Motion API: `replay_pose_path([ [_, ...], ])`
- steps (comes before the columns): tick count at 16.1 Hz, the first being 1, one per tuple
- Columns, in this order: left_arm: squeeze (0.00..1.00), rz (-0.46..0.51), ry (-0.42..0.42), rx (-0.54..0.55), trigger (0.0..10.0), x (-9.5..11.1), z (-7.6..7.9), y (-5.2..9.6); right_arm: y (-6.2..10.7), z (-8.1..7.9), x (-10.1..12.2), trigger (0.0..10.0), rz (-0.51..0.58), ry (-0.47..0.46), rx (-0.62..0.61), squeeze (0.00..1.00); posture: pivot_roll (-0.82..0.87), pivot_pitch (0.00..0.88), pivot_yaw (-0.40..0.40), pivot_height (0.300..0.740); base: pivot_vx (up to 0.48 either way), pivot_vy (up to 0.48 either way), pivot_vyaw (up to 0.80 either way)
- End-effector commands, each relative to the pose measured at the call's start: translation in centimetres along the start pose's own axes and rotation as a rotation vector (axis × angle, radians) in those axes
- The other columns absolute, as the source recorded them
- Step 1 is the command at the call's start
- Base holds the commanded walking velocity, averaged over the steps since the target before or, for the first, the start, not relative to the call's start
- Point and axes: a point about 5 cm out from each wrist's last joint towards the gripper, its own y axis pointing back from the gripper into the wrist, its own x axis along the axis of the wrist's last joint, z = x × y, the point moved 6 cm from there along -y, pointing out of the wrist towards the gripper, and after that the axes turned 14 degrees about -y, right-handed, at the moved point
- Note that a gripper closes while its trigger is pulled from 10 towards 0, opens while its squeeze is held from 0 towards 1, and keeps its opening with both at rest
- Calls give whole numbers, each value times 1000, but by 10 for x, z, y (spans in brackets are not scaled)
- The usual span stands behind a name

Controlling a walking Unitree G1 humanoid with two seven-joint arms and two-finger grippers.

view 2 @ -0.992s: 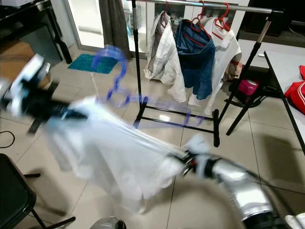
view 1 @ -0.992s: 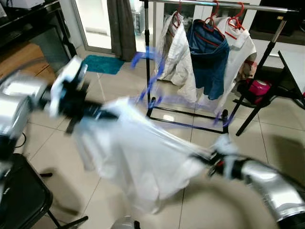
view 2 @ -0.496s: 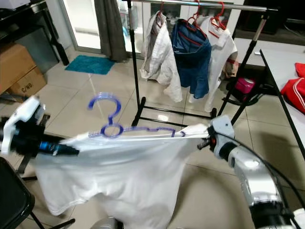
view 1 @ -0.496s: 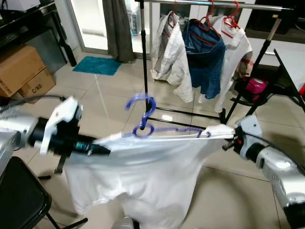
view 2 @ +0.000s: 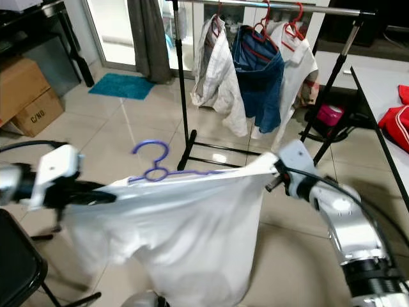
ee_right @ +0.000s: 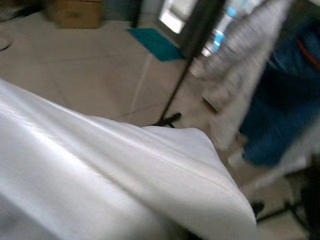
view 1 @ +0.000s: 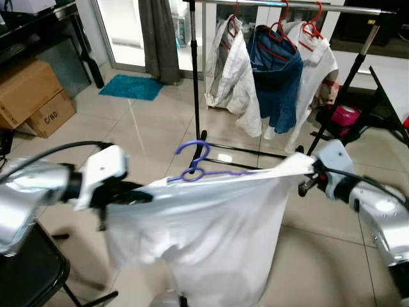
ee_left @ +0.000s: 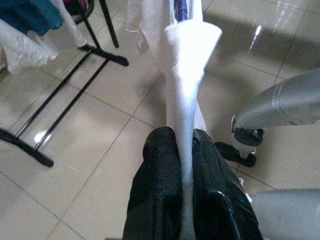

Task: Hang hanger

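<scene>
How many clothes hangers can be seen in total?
4: three red hangers on the rack rail, at and, and one blue hanger inside the white shirt. Others may be hidden.

"C/NO" in black on the lower cardboard box

floor: glossy beige tiles with dark grout, light glare near the rack base
rack: black metal garment rack with a silver top rail at 12 o'clock; white shirts and a blue denim garment hang on red hangers
mat: small teal rug at 11 o'clock, in front of a bright glass door
curtain: dark grey drape beside the door
boxes: two brown cardboard cartons at 10 o'clock
chair: black folding seat at 8 o'clock
table: black-edged tabletop at 3 o'clock, red cloth on it
</scene>
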Motion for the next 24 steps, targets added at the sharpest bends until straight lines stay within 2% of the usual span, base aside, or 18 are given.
replay_pose_path([
  [1,0,-14,-24,-20,0,0,0,-3,-1,-6,17,0,16,52,32,0,61,0,58,740,0,0,0],
  [2,0,1,-25,-33,0,3,0,-9,-2,-13,23,0,5,89,63,0,56,0,63,740,0,0,0],
  [3,0,3,-31,-43,0,3,0,-12,-3,-17,26,1647,-5,107,83,0,54,0,65,740,0,0,0],
  [4,0,4,-46,-58,0,3,0,-16,-3,-24,30,7412,-18,129,108,0,52,0,67,740,0,0,0],
  [5,0,4,-51,-59,0,4,-3,-20,-3,-31,31,10000,-43,162,140,0,53,0,67,740,0,0,0],
  [7,0,-24,-62,-49,0,1,-7,-23,1,-39,25,10000,-112,176,178,0,50,0,69,740,0,0,0],
  [8,0,-59,-58,-42,0,-5,-8,-20,4,-27,18,10000,-161,202,127,0,52,0,68,740,0,0,0],
  [10,0,-87,-56,-39,0,-11,-8,-17,5,-18,16,10000,-186,201,86,0,52,0,65,740,0,0,0],
  [11,0,-133,-58,-63,0,-18,-3,-13,5,1,22,10000,-181,163,-23,0,56,0,59,740,0,0,0],
  [13,0,-173,-67,-102,0,-25,5,-11,3,14,30,10000,-165,143,-98,0,57,0,57,740,0,0,0],
  [14,0,-180,-72,-108,0,-26,6,-11,3,15,31,10000,-161,146,-98,0,59,0,55,740,0,0,0],
  [17,0,-191,-87,-133,0,-30,16,-14,0,9,35,10000,-146,135,-76,0,61,0,48,740,0,0,0],
  [18,0,-196,-91,-109,0,-31,14,-16,-2,6,37,10000,-135,125,-64,0,61,0,46,740,0,0,0],
  [19,0,-203,-95,-79,0,-33,10,-18,-3,2,39,10000,-125,115,-52,0,61,0,46,740,0,0,0],
  [20,0,-166,-121,28,0,-27,-9,-26,-4,-9,43,10000,-105,83,-1,0,61,0,45,740,0,0,0],
  [21,0,-129,-128,83,0,-21,-19,-30,-5,-15,43,10000,-101,69,25,0,58,0,47,740,0,0,0],
  [23,0,-31,-120,128,0,-3,-28,-33,-4,-24,36,10000,-138,89,55,0,53,0,55,740,0,0,0],
  [24,0,-12,-120,141,0,1,-31,-32,-3,-27,33,10000,-150,94,67,0,52,0,59,740,0,0,0],
])
